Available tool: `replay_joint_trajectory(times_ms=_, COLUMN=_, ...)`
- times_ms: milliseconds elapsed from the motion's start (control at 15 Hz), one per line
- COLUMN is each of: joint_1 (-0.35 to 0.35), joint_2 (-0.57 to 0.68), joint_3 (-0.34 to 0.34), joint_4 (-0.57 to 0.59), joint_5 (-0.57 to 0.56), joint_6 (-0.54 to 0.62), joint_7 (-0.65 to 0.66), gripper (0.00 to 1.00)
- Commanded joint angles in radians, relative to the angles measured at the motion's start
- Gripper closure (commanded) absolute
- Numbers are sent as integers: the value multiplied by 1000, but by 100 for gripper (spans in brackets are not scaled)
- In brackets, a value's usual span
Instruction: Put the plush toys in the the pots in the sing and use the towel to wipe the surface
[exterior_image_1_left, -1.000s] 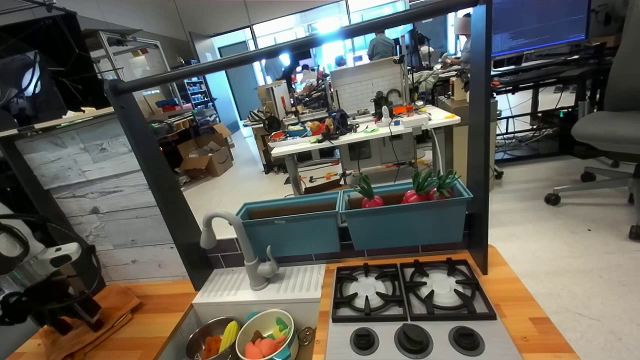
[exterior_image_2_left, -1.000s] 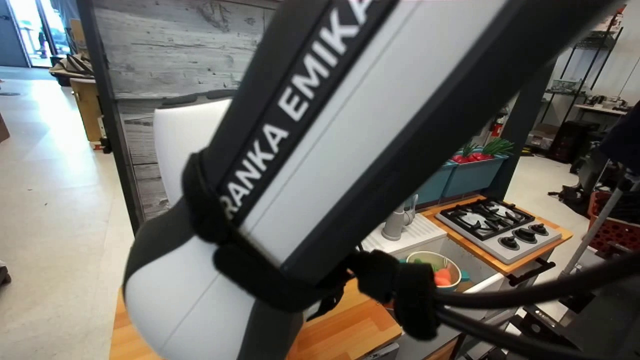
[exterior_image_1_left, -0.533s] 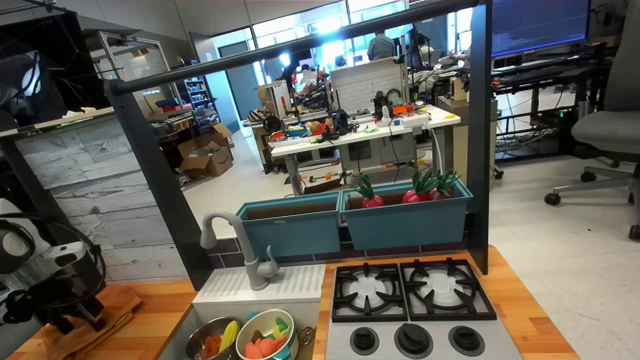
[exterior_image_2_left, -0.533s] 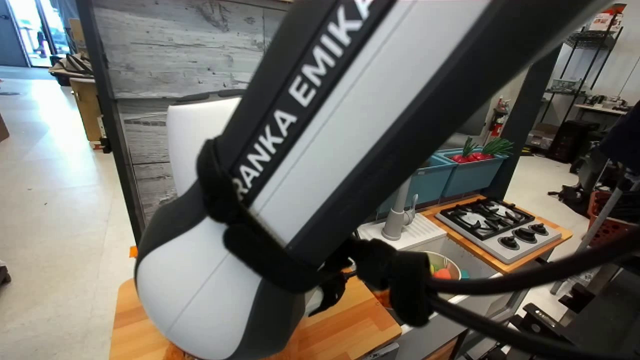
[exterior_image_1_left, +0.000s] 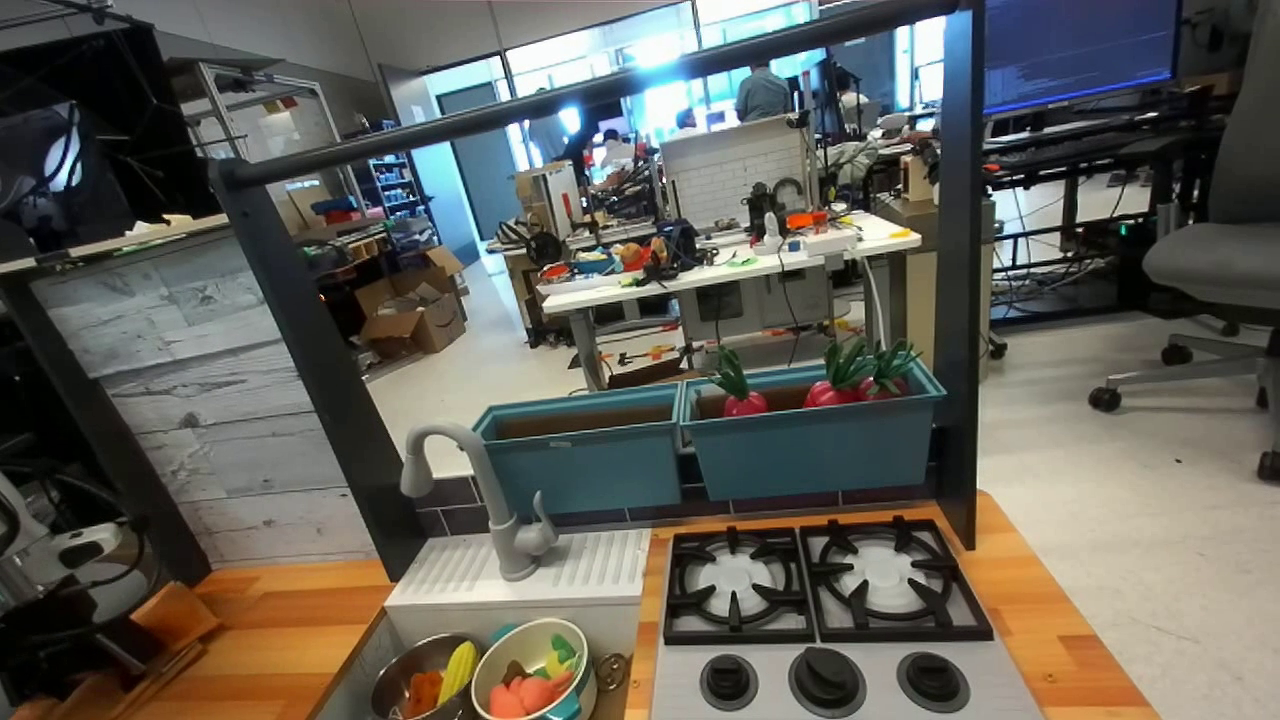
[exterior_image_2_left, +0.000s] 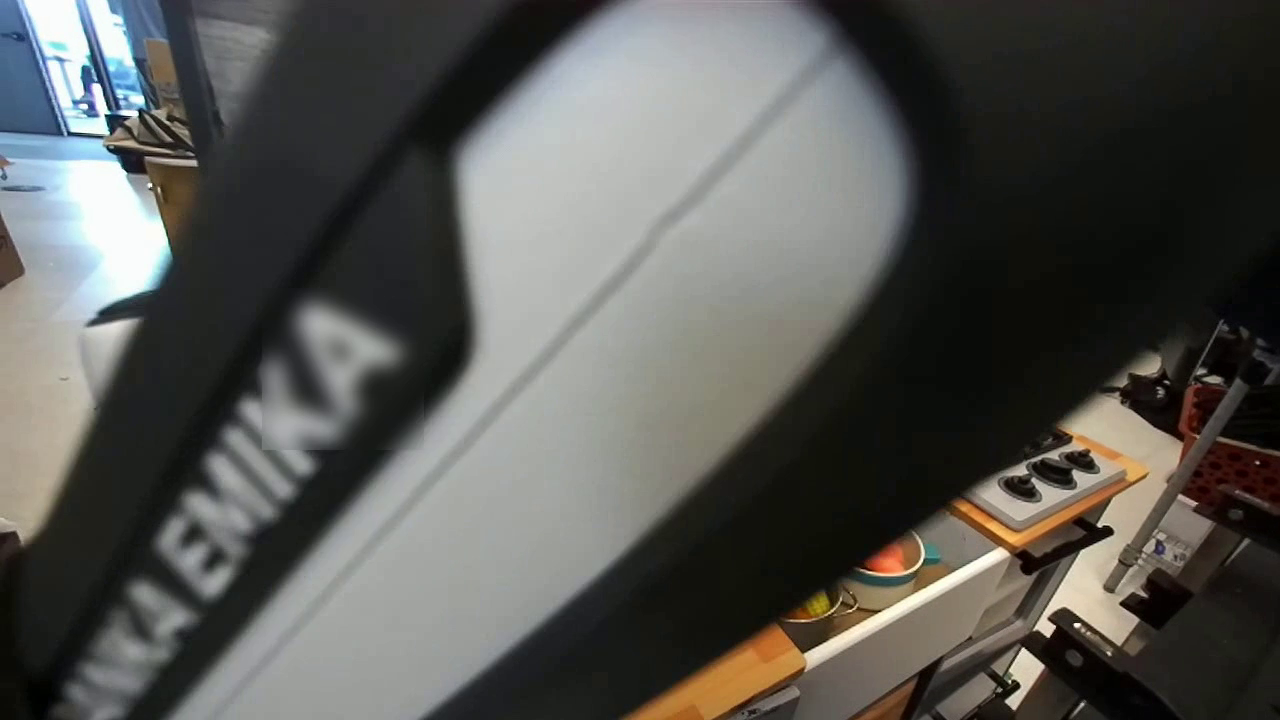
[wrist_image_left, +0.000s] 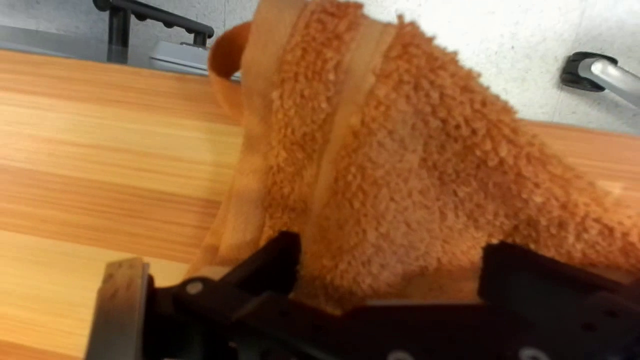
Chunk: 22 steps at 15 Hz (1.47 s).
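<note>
An orange towel (wrist_image_left: 425, 190) lies on the wooden counter (wrist_image_left: 100, 190), with its far end over the counter's edge in the wrist view. It also shows at the left in an exterior view (exterior_image_1_left: 178, 618). My gripper (wrist_image_left: 390, 250) is over the towel, fingers wide apart, with towel between and below them. Whether the fingertips press on it, I cannot tell. In the sink (exterior_image_1_left: 615, 615) stand a metal pot (exterior_image_1_left: 390, 672) with a yellow corn toy (exterior_image_1_left: 460, 668) and an orange toy (exterior_image_1_left: 424, 690), and a cream pot (exterior_image_1_left: 484, 662) with pink-orange (exterior_image_1_left: 530, 694) and green toys (exterior_image_1_left: 563, 650).
A grey faucet (exterior_image_1_left: 480, 480) stands behind the sink. A stove (exterior_image_1_left: 830, 585) is beside it. Blue planters (exterior_image_1_left: 815, 445) hold red radish toys. A dark post (exterior_image_1_left: 320, 370) and wood-look panel (exterior_image_1_left: 230, 400) rise behind the counter. The arm (exterior_image_2_left: 600, 330) blocks much of an exterior view.
My gripper and the towel have moved together to the left across the counter in an exterior view. The arm has swung and covers more of an exterior view. The pots and toys have not moved.
</note>
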Motion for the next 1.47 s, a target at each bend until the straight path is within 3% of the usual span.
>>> replay_joint_trajectory(times_ms=0, joint_1=0, joint_2=87, joint_3=-41, joint_4=93, joint_5=-19, joint_6=-72, joint_7=57, gripper=0)
replay_joint_trajectory(times_ms=333, joint_1=-40, joint_2=-6, joint_3=-138, joint_4=-110, joint_5=8, joint_6=-50, joint_7=180, gripper=0)
replay_joint_trajectory(times_ms=533, joint_1=-49, joint_2=5, joint_3=-177, joint_4=-111, joint_5=12, joint_6=-47, joint_7=254, gripper=0)
replay_joint_trajectory(times_ms=667, joint_1=-58, joint_2=37, joint_3=-145, joint_4=-58, joint_5=-43, joint_6=-8, joint_7=296, gripper=0)
replay_joint_trajectory(times_ms=1067, joint_1=21, joint_2=112, joint_3=-64, joint_4=78, joint_5=-81, joint_6=141, joint_7=302, gripper=0)
replay_joint_trajectory(times_ms=1267, joint_1=41, joint_2=143, joint_3=-32, joint_4=137, joint_5=-56, joint_6=150, joint_7=276, gripper=0)
replay_joint_trajectory(times_ms=1400, joint_1=21, joint_2=110, joint_3=-18, joint_4=91, joint_5=-29, joint_6=99, joint_7=269, gripper=0)
